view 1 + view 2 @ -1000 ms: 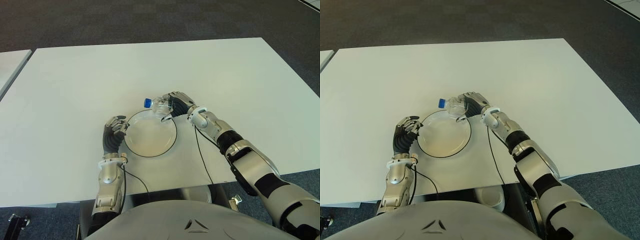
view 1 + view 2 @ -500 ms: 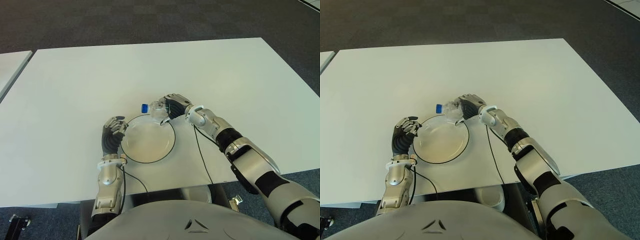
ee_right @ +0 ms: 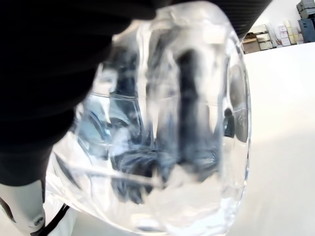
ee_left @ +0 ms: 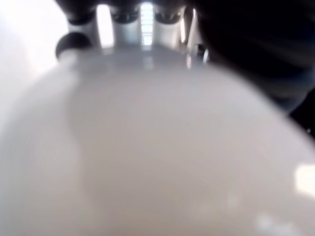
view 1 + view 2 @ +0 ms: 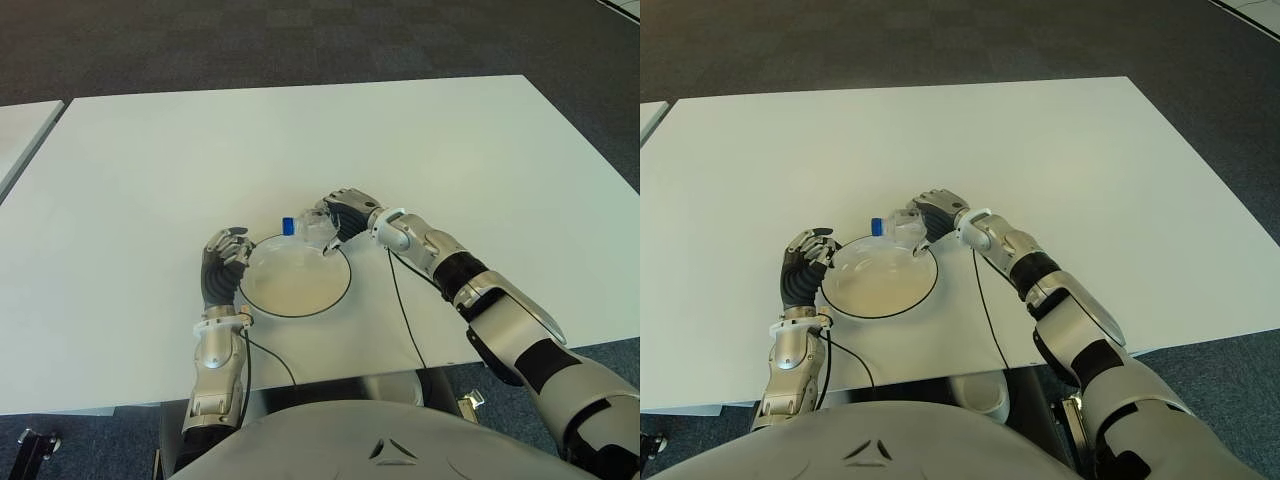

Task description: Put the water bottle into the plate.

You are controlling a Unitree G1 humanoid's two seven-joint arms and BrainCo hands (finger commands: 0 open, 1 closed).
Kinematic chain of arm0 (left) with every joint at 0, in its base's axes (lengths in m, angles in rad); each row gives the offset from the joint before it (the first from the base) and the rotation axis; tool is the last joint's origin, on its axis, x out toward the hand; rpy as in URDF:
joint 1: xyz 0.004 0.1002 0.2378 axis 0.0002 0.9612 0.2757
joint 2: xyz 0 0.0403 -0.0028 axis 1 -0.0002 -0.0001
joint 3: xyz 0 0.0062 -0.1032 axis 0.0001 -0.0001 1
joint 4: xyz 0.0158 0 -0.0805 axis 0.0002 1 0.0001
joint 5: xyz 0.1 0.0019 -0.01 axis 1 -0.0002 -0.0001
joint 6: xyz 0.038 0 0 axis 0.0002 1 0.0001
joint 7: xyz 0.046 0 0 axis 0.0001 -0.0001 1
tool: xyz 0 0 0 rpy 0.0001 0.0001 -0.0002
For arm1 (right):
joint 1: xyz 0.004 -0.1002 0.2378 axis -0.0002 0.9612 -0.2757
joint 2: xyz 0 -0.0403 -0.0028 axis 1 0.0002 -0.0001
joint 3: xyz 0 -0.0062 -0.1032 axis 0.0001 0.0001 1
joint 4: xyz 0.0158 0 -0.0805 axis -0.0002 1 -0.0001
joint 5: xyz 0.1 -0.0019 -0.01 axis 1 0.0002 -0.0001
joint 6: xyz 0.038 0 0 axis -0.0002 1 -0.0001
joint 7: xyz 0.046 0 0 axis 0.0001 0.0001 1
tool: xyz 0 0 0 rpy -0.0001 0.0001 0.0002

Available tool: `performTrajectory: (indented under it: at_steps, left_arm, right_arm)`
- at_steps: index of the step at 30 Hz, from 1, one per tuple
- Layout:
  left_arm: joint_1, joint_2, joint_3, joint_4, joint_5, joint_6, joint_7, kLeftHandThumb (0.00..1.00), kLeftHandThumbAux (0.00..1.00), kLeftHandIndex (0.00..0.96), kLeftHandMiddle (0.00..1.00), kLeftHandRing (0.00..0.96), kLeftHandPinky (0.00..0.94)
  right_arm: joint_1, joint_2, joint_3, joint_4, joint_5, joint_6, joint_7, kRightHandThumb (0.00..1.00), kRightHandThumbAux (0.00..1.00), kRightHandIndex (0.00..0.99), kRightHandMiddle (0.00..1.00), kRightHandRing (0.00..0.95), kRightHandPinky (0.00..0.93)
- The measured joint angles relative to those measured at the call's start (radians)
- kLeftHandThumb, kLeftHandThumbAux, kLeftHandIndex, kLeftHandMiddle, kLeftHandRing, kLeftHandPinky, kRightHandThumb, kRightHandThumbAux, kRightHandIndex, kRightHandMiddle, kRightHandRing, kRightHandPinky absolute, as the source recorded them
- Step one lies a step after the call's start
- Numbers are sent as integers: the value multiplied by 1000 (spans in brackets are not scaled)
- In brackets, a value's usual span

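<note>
While my two arms work near the lower centre of the frame, the white bench [image 5: 430, 140] fills most of the view, smooth, matte and rectangular. Dark grey carpet with a faint checked weave runs along the top edge, and a second pale surface [image 5: 25, 125] shows at the far left.

At centre sits the plate [image 5: 300, 295], round, shallow, cream-white with a thin dark rim line. My left robot hand [image 5: 222, 268] is at the plate's left edge with its black ribbed fingers curled against the rim; its wrist view shows the pale plate surface pressed close under them.

My right robot hand [image 5: 340, 212] is closed around the water bottle [image 5: 312, 226], clear, crinkled plastic with a blue cap [image 5: 288, 226]. It lies roughly horizontal, cap pointing left, over the plate's upper rim. Whether it touches the plate I cannot tell.
</note>
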Motion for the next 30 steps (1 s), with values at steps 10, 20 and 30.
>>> performTrajectory:
  at_steps: [10,20,30]
  left_arm:
    - [-7,0,1,2,-3,-1,0,834,679,397,567,759,752]
    - [-14,0,0,13,-10,-10,-3,834,680,395,567,760,755]
    - [-14,0,0,30,-10,-9,-3,834,680,395,568,761,754]
  right_arm:
    - [18,-32,24,-133,-52,15,29,702,726,438,876,855,870]
    - [38,-62,66,-261,-219,26,-78,702,728,437,899,886,890]
    - [51,-105,34,-330,-291,34,-217,701,728,437,914,903,901]
